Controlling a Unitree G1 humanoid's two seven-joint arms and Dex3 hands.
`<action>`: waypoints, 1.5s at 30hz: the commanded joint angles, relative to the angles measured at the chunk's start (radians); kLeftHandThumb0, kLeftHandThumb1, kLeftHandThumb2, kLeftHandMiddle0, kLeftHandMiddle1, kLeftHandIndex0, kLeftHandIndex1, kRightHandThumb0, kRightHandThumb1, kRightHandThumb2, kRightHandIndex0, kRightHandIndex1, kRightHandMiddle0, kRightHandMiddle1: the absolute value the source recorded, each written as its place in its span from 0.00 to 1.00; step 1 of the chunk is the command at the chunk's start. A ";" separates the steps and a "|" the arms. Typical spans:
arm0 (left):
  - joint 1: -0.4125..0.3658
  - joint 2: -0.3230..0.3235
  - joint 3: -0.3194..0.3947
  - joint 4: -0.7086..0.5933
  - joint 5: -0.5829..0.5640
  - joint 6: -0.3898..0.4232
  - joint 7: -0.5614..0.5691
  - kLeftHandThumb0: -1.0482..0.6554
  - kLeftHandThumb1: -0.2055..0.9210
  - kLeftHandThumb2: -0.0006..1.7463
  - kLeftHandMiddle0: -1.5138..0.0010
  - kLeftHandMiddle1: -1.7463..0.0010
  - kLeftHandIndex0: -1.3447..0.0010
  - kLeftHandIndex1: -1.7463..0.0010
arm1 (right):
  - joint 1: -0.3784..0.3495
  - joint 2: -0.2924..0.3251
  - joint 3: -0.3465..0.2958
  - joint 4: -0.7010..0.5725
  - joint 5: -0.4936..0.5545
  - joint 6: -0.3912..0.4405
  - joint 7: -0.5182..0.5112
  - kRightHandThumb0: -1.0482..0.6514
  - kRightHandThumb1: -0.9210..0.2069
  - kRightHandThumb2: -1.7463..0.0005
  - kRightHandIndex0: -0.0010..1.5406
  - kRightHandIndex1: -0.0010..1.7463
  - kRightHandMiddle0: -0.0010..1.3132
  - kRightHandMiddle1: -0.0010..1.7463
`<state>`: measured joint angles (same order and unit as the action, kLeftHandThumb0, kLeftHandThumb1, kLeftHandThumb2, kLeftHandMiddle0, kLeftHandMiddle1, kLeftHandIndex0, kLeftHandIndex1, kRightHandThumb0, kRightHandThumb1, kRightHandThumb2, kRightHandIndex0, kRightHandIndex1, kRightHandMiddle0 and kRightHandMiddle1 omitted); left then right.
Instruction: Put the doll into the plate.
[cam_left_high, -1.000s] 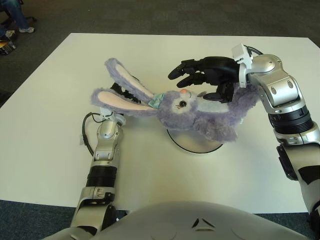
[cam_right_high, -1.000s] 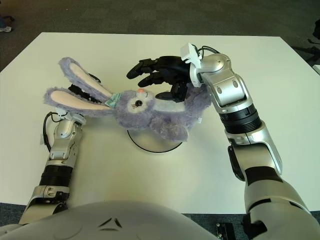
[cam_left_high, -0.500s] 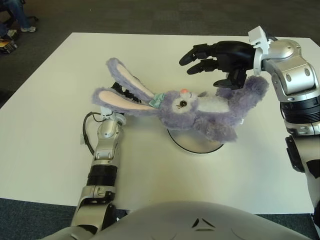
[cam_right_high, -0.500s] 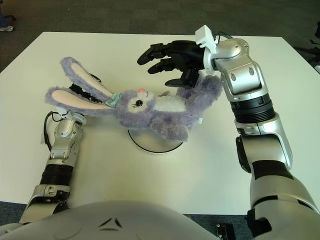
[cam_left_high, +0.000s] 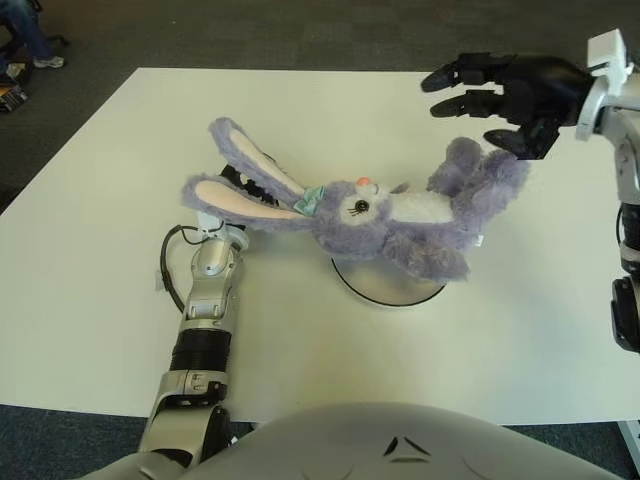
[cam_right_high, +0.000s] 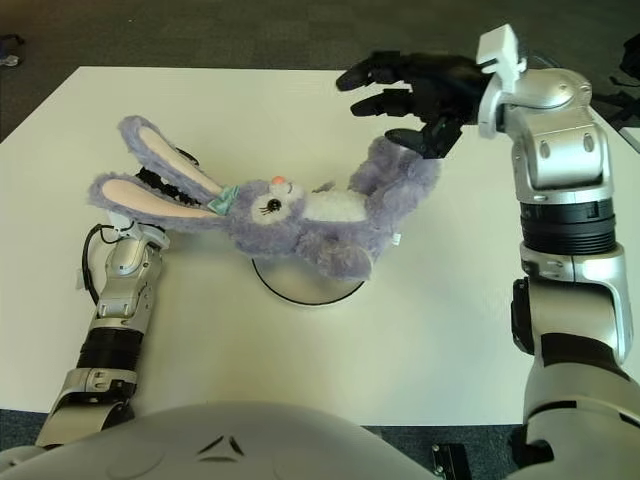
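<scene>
Left eye view shows the doll (cam_left_high: 390, 215), a plush purple rabbit, lying across the plate (cam_left_high: 392, 287) at the worktop's (cam_left_high: 90, 260) centre, its body over the dish, its ears reaching toward 9 o'clock and its feet toward 2 o'clock. It looks light, soft and floppy, not fragile; the fur should grip well, and the thick torso seems the best place to take hold, since ears or legs would let it sag. The right hand (cam_left_high: 505, 90) hovers at 2 o'clock, just above the feet, fingers spread and holding nothing. The left hand (cam_left_high: 228, 185) sits at 9 o'clock, hidden beneath the ears; its grip cannot be told.
</scene>
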<state>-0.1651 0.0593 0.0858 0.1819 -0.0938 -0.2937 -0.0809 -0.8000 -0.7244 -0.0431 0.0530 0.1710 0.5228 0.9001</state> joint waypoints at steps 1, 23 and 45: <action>0.032 -0.003 0.005 0.038 -0.009 -0.010 -0.011 0.38 0.67 0.58 0.27 0.00 0.68 0.00 | 0.023 0.010 -0.100 -0.068 0.051 0.032 -0.073 0.68 0.71 0.23 0.12 0.23 0.00 0.42; 0.015 0.009 0.017 0.081 -0.019 -0.048 -0.033 0.37 0.66 0.59 0.28 0.00 0.67 0.00 | 0.037 0.002 -0.099 -0.128 0.101 0.079 -0.137 0.68 0.70 0.23 0.12 0.26 0.00 0.46; 0.011 -0.005 0.030 0.099 -0.029 -0.068 -0.028 0.37 0.67 0.59 0.30 0.00 0.68 0.00 | 0.242 0.222 -0.262 -0.072 0.107 0.008 -0.490 0.61 0.45 0.32 0.30 0.97 0.33 0.98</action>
<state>-0.1941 0.0703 0.1131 0.2470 -0.1179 -0.3524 -0.1116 -0.5769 -0.5100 -0.2915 -0.0582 0.3009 0.6130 0.4413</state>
